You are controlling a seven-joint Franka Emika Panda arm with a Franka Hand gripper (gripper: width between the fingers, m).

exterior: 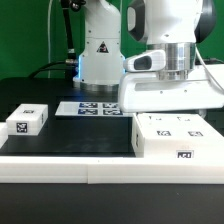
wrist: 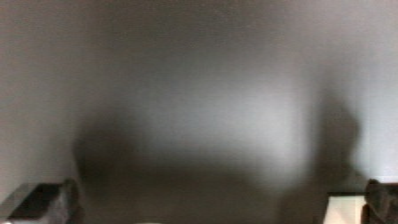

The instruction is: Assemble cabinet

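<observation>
The cabinet point(exterior: 180, 140), a large white box with several square tags on its top face, lies at the front on the exterior view's right. Just behind and above it is the large plain white housing of my gripper. My gripper point(exterior: 176, 72) comes down just behind the cabinet, and its fingertips are hidden there. In the wrist view my gripper point(wrist: 210, 200) shows only its fingertips point(wrist: 43, 202) in the corners, far apart. A blurred grey surface point(wrist: 196, 100) fills the view very close in front. I see no grip on it.
A small white tagged block point(exterior: 27, 120) lies at the exterior view's left. The marker board point(exterior: 92, 107) lies flat in front of the white robot base point(exterior: 100, 55). A white ledge point(exterior: 60, 165) runs along the table's front.
</observation>
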